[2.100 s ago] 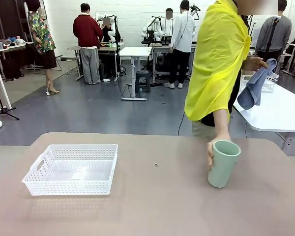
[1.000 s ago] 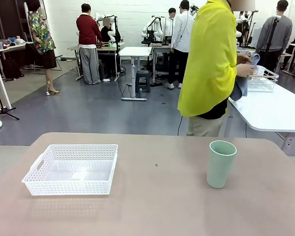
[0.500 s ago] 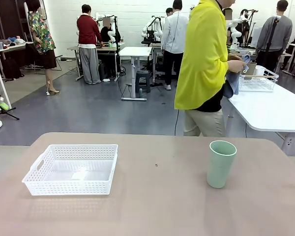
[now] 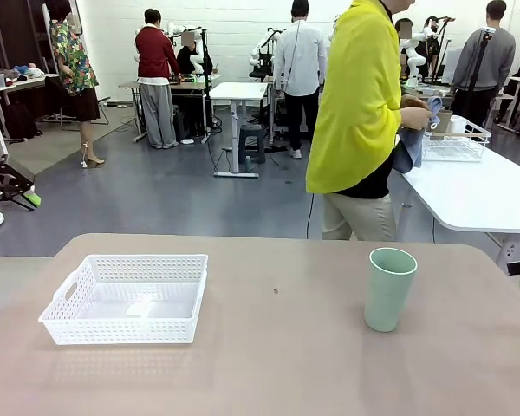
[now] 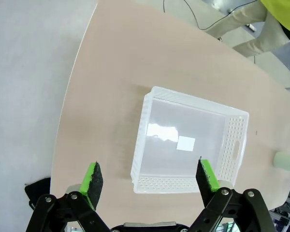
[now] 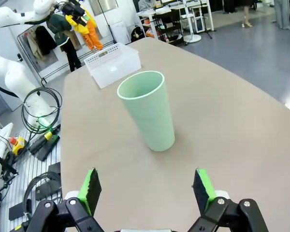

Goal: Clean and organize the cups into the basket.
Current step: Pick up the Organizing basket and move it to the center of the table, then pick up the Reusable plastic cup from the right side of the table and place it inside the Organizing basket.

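Mint cup [image 6: 147, 113] is found upright near the tabletop's right edge, centred ahead of the spread right gripper [image 6: 146, 182]; the left gripper [image 5: 149, 176], also spread, is poised to the left of the basket [image 5: 229, 129].

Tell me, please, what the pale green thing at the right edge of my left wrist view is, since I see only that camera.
Observer: It is the mint green cup, standing upright, mouth up, on the table.
Operator: Is the right gripper on it?
Observer: No, the right gripper is open and short of the cup, not touching it.
Operator: Is the person holding it?
Observer: No, the person stands turned toward the white table behind, hands on a grey-blue cloth.
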Tool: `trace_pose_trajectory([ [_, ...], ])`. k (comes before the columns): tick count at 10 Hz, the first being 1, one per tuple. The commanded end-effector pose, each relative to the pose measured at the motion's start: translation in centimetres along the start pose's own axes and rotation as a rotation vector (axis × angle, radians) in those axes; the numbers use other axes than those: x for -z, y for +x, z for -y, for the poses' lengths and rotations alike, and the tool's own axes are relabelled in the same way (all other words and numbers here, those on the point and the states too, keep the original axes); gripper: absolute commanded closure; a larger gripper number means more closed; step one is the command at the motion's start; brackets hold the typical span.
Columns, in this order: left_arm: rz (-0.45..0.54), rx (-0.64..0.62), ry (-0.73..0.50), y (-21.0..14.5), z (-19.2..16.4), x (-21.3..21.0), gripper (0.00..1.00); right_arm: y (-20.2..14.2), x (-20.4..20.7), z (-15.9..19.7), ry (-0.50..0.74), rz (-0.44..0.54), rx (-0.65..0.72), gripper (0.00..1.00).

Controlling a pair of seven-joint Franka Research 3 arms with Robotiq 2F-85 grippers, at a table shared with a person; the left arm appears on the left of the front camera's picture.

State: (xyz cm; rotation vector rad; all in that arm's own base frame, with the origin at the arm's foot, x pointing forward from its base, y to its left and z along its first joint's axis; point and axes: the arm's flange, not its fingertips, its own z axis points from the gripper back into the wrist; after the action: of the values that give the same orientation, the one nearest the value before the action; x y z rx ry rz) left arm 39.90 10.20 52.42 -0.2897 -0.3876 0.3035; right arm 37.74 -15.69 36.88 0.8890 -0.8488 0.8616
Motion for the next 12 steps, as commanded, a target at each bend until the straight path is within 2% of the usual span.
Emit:
trace_pose_trajectory([
  [1,-0.02,-0.009,0.017,0.3,-0.1,-0.4,0.0,0.2,0.1,0.1,-0.021,-0.014,-0.016,0.0],
  [4,-0.005,-0.005,-0.003,0.0,-0.3,-0.1,0.0,0.1,-0.1,0.1,-0.006,-0.003,-0.004,0.0],
  [7,-0.098,0.148,0.247,-4.4,3.7,4.1,0.0,0.6,5.7,1.8,0.115,-0.025,-0.038,0.0],
  [8,-0.113,0.146,0.322,-5.8,4.7,5.7,0.0,0.6,7.0,2.1,0.133,-0.039,-0.04,0.0],
  [12,-0.164,0.082,0.336,-7.4,6.3,11.6,0.0,0.8,9.9,2.9,0.21,-0.019,-0.052,0.0],
])
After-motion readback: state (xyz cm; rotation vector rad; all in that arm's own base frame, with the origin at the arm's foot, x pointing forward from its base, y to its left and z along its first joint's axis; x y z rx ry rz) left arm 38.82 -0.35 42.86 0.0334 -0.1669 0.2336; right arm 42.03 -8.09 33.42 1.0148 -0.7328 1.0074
